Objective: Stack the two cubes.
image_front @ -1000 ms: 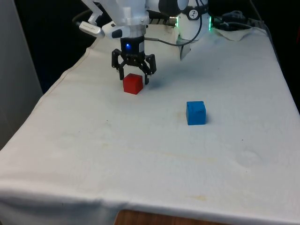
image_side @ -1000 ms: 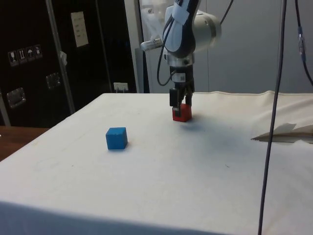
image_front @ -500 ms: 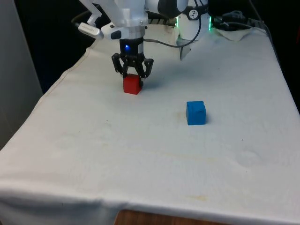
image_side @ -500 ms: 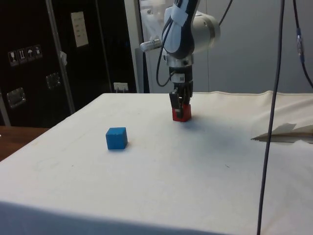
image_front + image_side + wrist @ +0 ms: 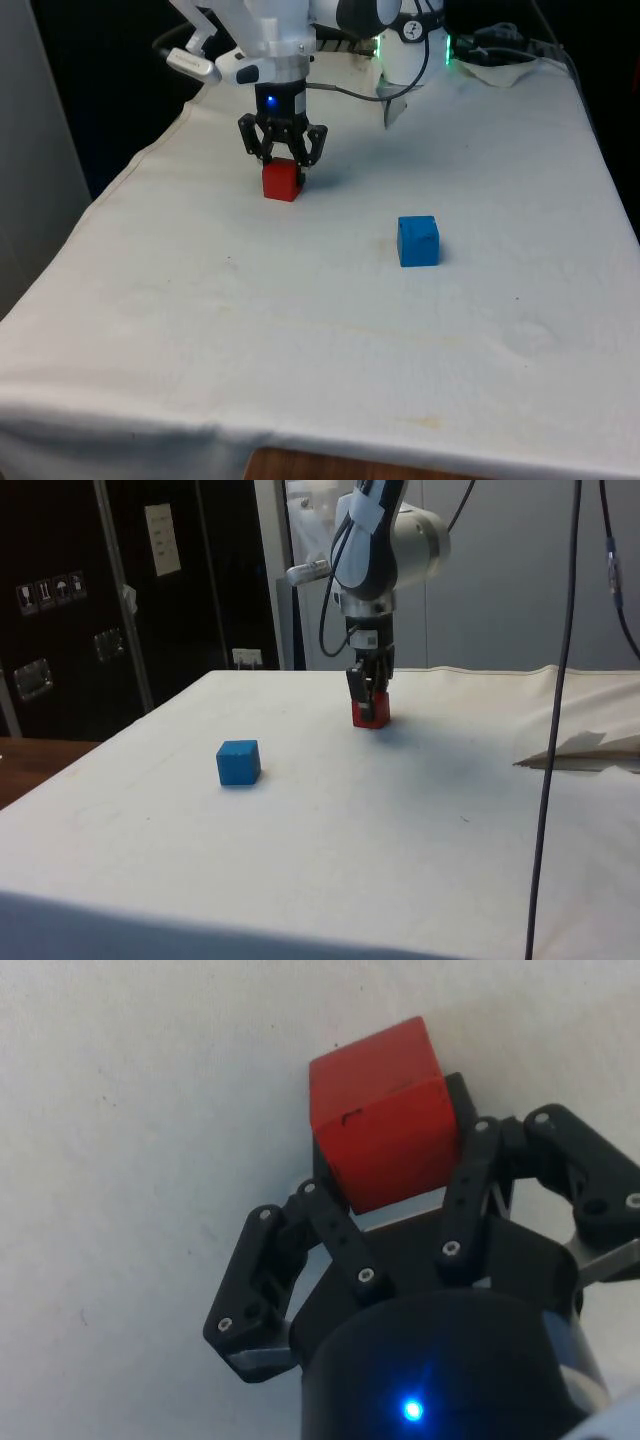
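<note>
The hand stands low over the counter, its two fingers closed in against opposite sides of the red cube. In the wrist view the hand has the red cube pinched between its fingers, with the cloth showing plainly around it. From the side view the hand comes straight down onto the red cube, which looks to sit on the cloth or barely off it; I cannot tell which.

The step in hand, as I judge it, is the grasp of the first cube: the grip looks made, and the lift is not yet done. The cube seems seated between the fingers rather than caught by a corner, though it lies slightly turned against them in the wrist view.

Further out, the blue cube rests alone on the cloth, well apart from the red one, towards the front view's right and nearer that camera. In the side view the blue cube has open cloth all round it.

The next move calls for a straight lift clear of the cloth, a carry across to above the blue cube, and a square, level set-down on its top face before the fingers part. A skewed placement could let the red cube slide off.
</note>
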Controlling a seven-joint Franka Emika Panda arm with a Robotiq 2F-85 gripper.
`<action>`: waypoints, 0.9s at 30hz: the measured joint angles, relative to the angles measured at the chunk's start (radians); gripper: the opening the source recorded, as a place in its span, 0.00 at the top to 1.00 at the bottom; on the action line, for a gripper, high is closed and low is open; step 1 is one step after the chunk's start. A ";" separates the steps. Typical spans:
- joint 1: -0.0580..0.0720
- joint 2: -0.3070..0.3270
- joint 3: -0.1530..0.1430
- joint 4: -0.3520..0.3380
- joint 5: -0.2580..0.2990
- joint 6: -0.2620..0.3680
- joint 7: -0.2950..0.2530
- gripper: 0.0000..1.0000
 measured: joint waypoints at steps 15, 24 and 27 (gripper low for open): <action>0.006 -0.036 -0.001 0.008 -0.014 -0.018 0.008 0.98; 0.009 -0.067 -0.002 0.023 -0.041 -0.054 0.027 0.98; 0.011 -0.079 -0.002 0.037 -0.059 -0.074 0.043 0.98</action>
